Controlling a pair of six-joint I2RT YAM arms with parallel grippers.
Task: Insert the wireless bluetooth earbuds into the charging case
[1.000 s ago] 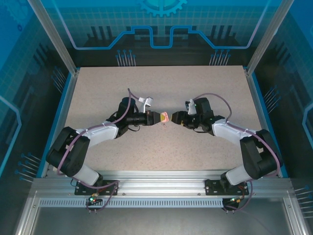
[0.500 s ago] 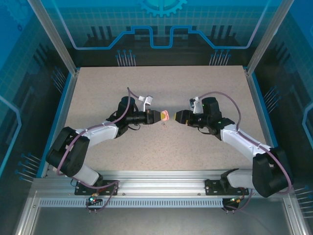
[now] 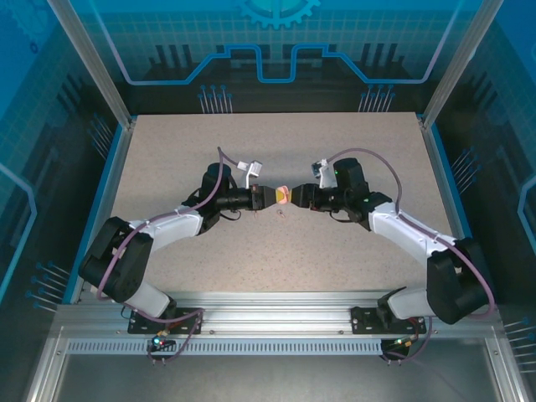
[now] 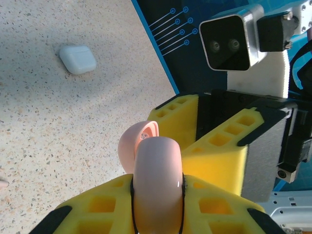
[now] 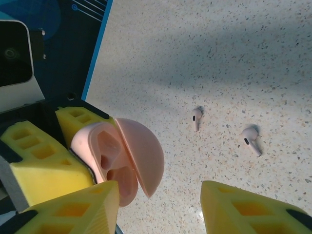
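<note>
**A:** Where's the pink case (image 5: 117, 156)?

**B:** Held above the worktop (image 5: 219, 48) with its lid swung open. The left tool (image 4: 158, 187) is clenched across its body, and the hollows face the right tool (image 5: 158, 195).

**A:** And that one?

**B:** Released. Its fingers stand apart with nothing between them, and the case lid is just beside one finger.

**A:** The earbuds?

**B:** Both are lying on the worktop, beyond the right tool's fingers and off to the side away from the case. The first earbud (image 5: 196, 118) has its stem pointing back toward the tool. The second earbud (image 5: 251, 139) lies slanted, near the first but not touching it.

**A:** So which arm fetches?

**B:** The right, I'd say. It's free and they lie in front of it. It would have to leave the case, drop down, and close across a stem rather than along it.
</note>
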